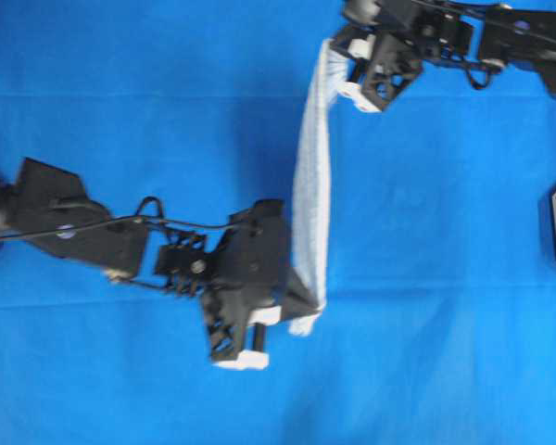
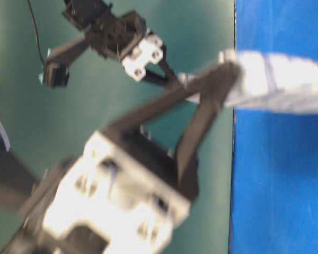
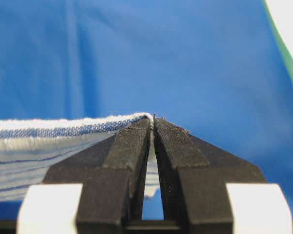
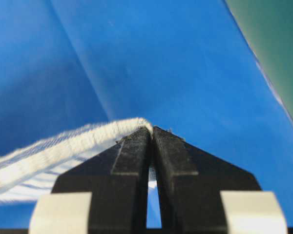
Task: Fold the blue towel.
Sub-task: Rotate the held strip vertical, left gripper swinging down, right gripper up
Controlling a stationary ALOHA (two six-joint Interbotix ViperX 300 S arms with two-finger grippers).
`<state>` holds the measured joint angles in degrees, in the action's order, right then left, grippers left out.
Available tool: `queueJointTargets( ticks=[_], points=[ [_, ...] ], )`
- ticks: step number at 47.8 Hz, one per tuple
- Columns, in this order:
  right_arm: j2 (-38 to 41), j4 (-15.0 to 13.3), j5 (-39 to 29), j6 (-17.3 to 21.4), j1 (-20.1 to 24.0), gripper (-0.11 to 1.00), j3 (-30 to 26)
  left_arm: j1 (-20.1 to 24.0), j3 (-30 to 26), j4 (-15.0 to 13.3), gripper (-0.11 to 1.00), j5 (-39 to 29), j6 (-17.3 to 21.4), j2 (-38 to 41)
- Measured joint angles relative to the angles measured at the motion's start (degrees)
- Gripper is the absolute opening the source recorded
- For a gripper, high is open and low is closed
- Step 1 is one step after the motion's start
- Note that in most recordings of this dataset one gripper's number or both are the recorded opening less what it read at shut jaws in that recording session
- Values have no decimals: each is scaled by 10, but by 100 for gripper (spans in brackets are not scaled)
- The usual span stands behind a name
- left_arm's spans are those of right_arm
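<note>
Black fingertips fill the bottom of my left wrist view, pressed together on a corner of the blue-striped white towel, whose hem runs off to the left. My left gripper sits near the middle of the overhead view, clamped on the towel's near end. My right gripper shows the same thing in its own wrist view: jaws together with a white woven corner pinched at the very tips. Overhead, it holds the far end, up at the top of the scene.

Between the two, the towel hangs as a narrow band, stretched from the far right gripper to the near left one and lifted clear of the blue table cover. It sags only a little along its length.

I judge this cloth to be light and limp: it will drape wherever I let tension go, and it has no stiffness to hold a crease on its own. Both pinches catch only a small bite of the hem, so a sharp tug could slip a corner free. Corners are the right place to hold; I would keep them level and even while laying it down.
</note>
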<state>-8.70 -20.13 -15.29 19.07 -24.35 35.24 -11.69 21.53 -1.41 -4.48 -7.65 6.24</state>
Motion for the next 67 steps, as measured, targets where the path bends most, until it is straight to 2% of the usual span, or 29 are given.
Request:
queueJointTargets(
  ticks=[9, 19, 32, 47, 50, 67],
  points=[
    [-54, 0, -2, 1, -3, 3, 50, 7, -59, 0, 2, 13, 34, 57],
    [-43, 0, -2, -5, -4, 3, 43, 7, -71, 0, 2, 18, 36, 66],
    [45, 0, 10, -8, -4, 3, -25, -1, 5, -3, 2, 36, 19, 36],
    [114, 0, 21, -14, 1, 3, -89, -15, 109, -4, 2, 47, -67, -18],
    [120, 0, 26, -20, 2, 3, -96, -17, 124, -4, 2, 47, -73, -25],
    [144, 0, 37, -26, 6, 3, -106, -17, 139, -4, 2, 48, -76, -33]
  ],
)
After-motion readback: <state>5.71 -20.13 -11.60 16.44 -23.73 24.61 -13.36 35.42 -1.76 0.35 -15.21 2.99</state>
